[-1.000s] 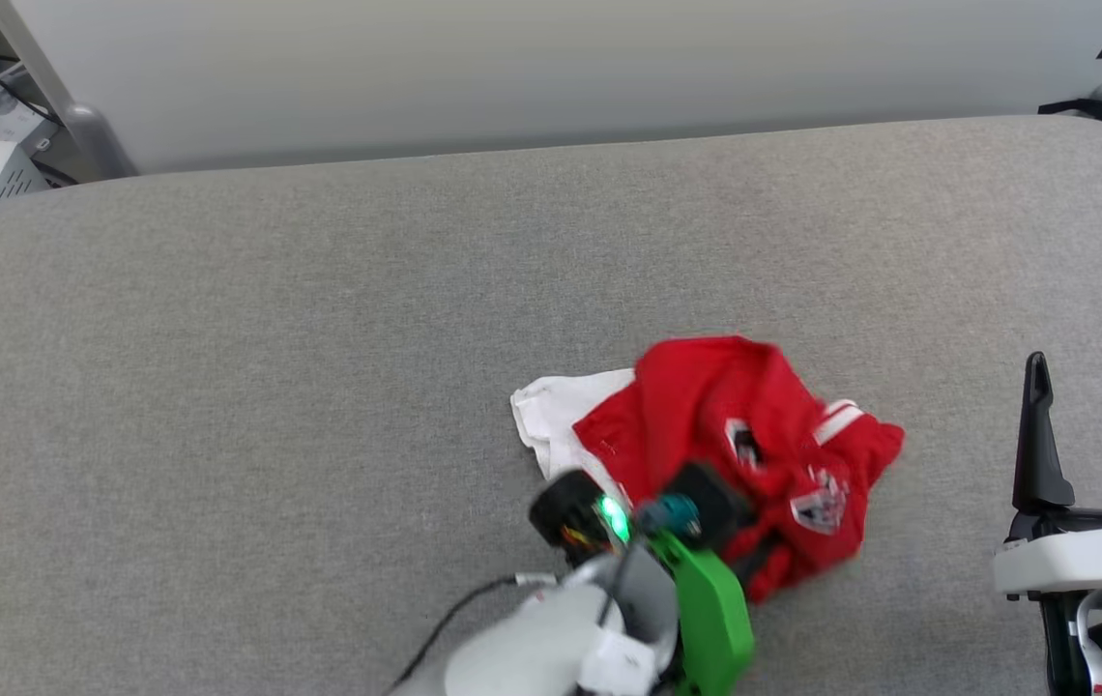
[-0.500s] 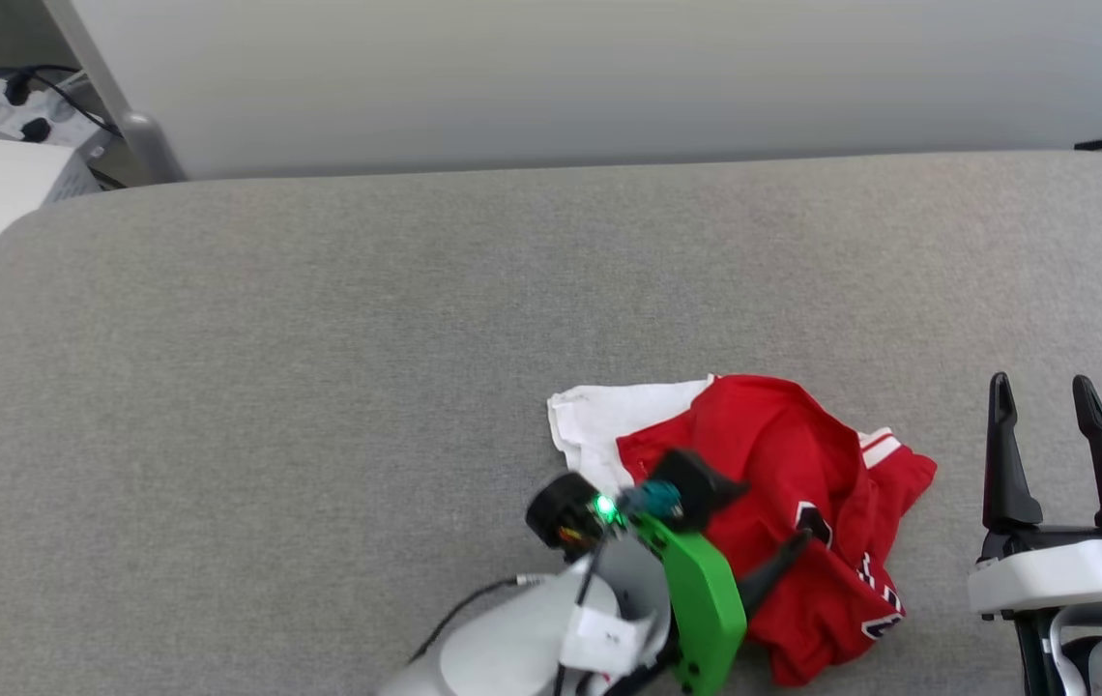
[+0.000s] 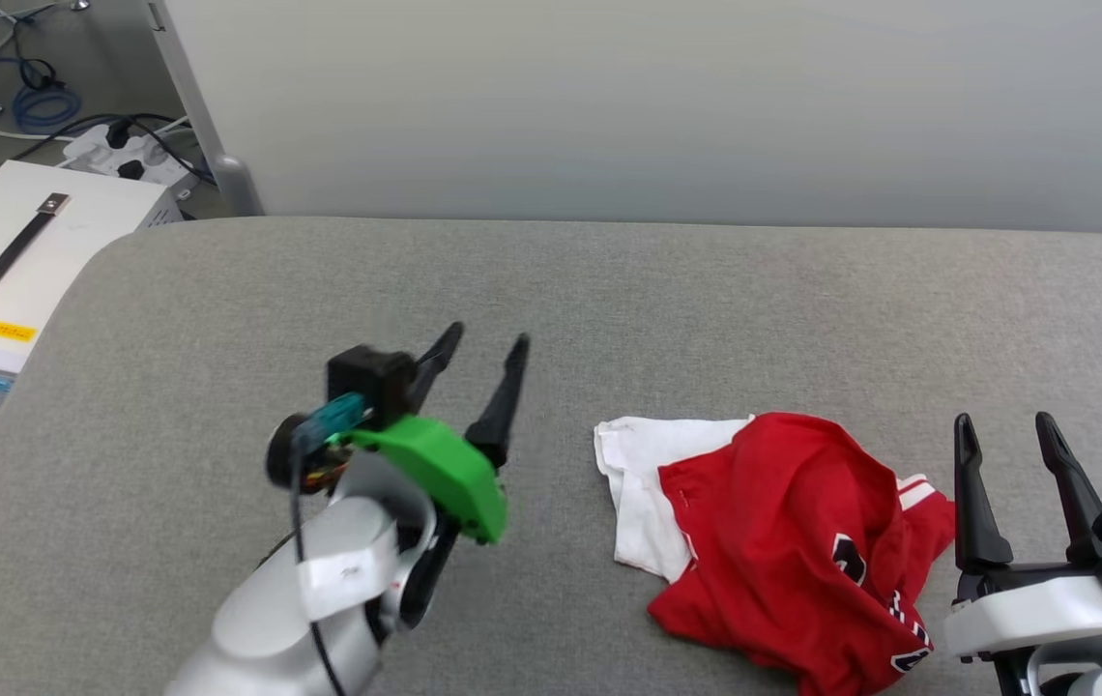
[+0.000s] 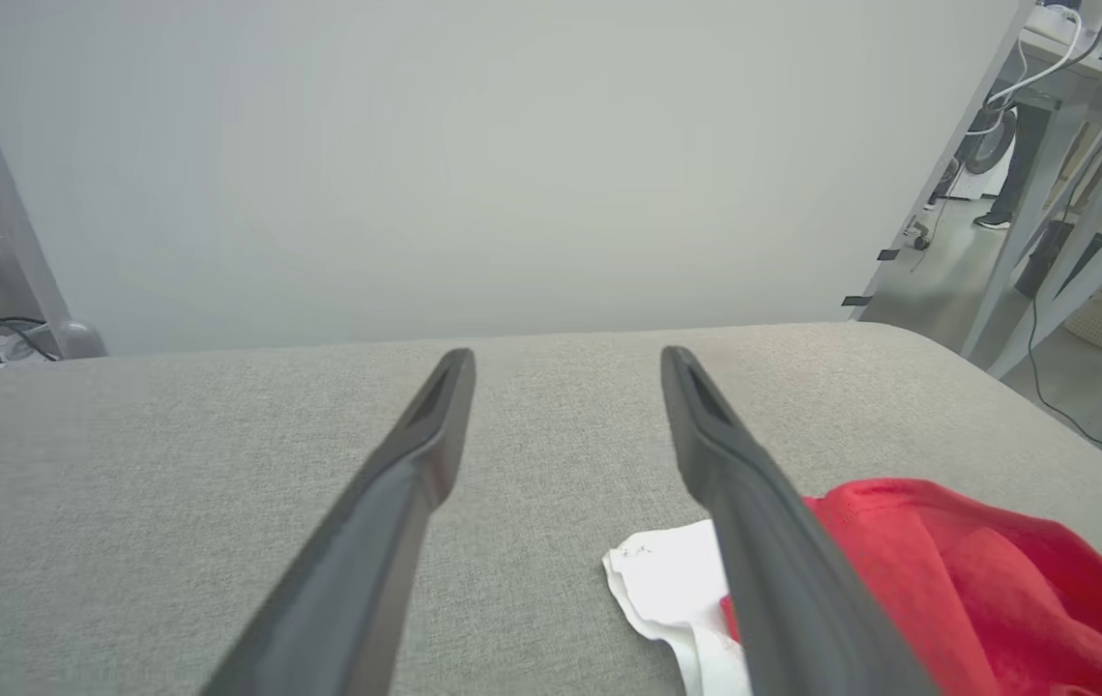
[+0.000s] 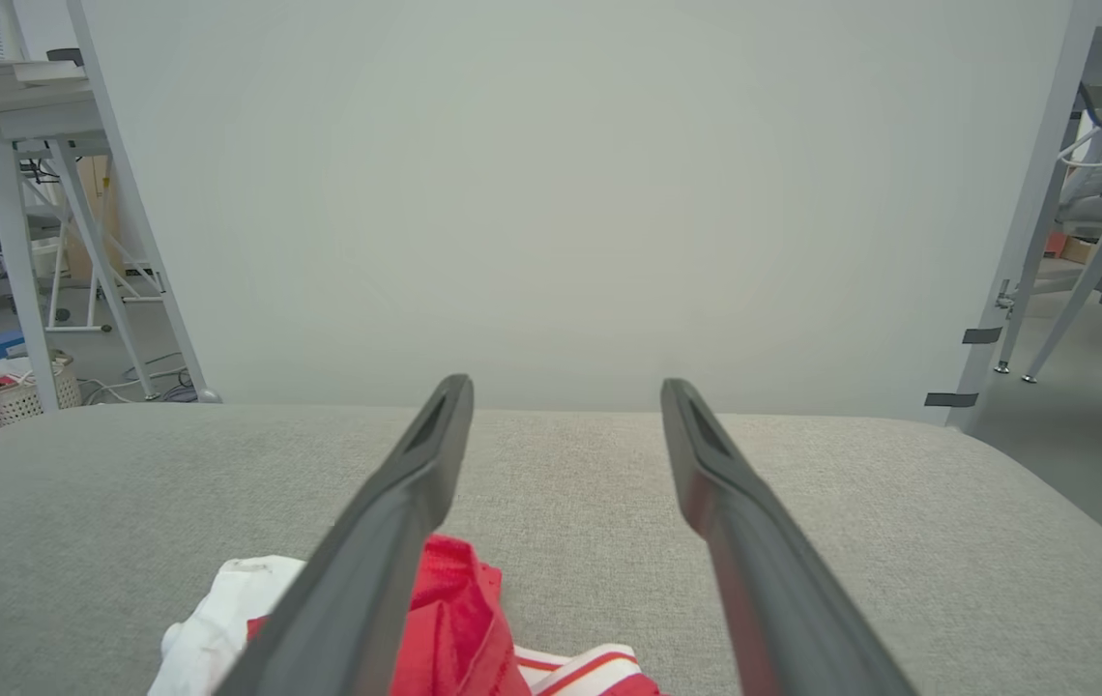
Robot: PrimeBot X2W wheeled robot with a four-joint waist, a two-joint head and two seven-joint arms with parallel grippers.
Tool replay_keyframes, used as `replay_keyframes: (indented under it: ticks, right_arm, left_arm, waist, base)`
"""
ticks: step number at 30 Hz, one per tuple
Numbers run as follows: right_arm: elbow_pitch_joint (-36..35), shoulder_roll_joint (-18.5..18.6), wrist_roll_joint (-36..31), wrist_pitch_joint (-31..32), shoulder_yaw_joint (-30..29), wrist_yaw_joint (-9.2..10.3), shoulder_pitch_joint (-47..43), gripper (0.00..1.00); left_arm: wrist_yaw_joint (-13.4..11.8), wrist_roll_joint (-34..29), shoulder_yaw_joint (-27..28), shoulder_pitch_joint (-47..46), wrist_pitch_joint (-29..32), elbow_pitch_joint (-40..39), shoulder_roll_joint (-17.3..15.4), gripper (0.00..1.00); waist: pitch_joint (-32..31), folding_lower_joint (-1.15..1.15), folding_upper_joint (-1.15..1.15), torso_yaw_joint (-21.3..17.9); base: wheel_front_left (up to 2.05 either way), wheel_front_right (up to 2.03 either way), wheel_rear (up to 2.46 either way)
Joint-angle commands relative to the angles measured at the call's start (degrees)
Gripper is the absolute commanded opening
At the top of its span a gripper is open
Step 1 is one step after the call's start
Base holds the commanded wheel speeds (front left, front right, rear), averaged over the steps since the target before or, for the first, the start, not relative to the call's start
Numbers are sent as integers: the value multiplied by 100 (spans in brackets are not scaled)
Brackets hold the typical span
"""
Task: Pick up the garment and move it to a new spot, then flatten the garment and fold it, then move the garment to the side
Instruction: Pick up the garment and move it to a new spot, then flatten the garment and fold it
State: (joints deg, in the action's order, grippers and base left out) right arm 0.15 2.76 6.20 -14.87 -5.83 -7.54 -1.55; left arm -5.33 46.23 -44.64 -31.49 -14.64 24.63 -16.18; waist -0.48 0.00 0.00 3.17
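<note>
Grey fabric-covered bench (image 3: 551, 280), rounded corners. Plain pale panel (image 3: 657, 97) stands behind it. On the floor at left: white case (image 3: 29, 251) with black handle, power strip (image 3: 121, 155), blue cable coil (image 3: 43, 101). Grey-legged tables (image 5: 14, 222) and a wicker basket (image 5: 24, 398) beyond.

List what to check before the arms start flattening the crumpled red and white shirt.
1. Left gripper open, holding nothing: ok.
2. Right gripper open, holding nothing: ok.
3. Red jersey T-shirt with white sleeves lies on the grey fabric-covered table, gripped by neither gripper: ok.
4. Shirt spread flat: not ok, bunched in a heap.
5. Shirt's near edge fully on the table: cannot tell, it runs to the head view's bottom edge.
</note>
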Motion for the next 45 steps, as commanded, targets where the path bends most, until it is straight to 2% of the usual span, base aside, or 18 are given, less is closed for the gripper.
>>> replay_keyframes:
  ticks: [1, 5, 12, 21, 31, 36, 45]
  right_arm:
    - [-38, 12, -22, -13, 18, 5, -108, 100]
    - [-48, 54, 26, -13, 118, 5, -196, 100]
    - [-92, 62, 89, -13, 157, 5, -277, 100]
    - [-62, 86, 126, -13, 207, 5, -247, 100]
    - [-153, 97, 70, -13, 312, 5, -195, 100]
    - [-205, 114, 25, -13, 325, 5, -130, 100]
    - [-229, 115, -22, -13, 476, 5, 107, 100]
  left_arm:
    - [-64, -90, 186, 272, -29, -204, -77, 100]
    - [-157, -472, 899, 1078, -33, -889, -174, 100]
    - [22, -1157, 1678, 2267, -35, -1462, 171, 100]
    - [365, -1691, 1945, 2408, -35, -1270, 510, 100]
    - [476, -1751, 2031, 2086, 45, -992, 647, 100]
    - [481, -1701, 1913, 1612, 679, -853, 691, 100]
    - [445, -1713, 1441, 432, 2784, -275, 736, 100]
  waist:
    - [-26, 0, 0, 50]
    - [-29, 0, 0, 92]
    - [-19, 0, 0, 96]
    - [-56, 0, 0, 67]
    - [209, 0, 0, -167]
    - [491, 0, 0, -314]
    - [1081, 0, 0, -679]
  base:
    - [0, 0, 0]
    - [0, 0, 0]
    - [0, 0, 0]
    - [0, 0, 0]
    - [0, 0, 0]
    - [0, 0, 0]
    - [0, 0, 0]
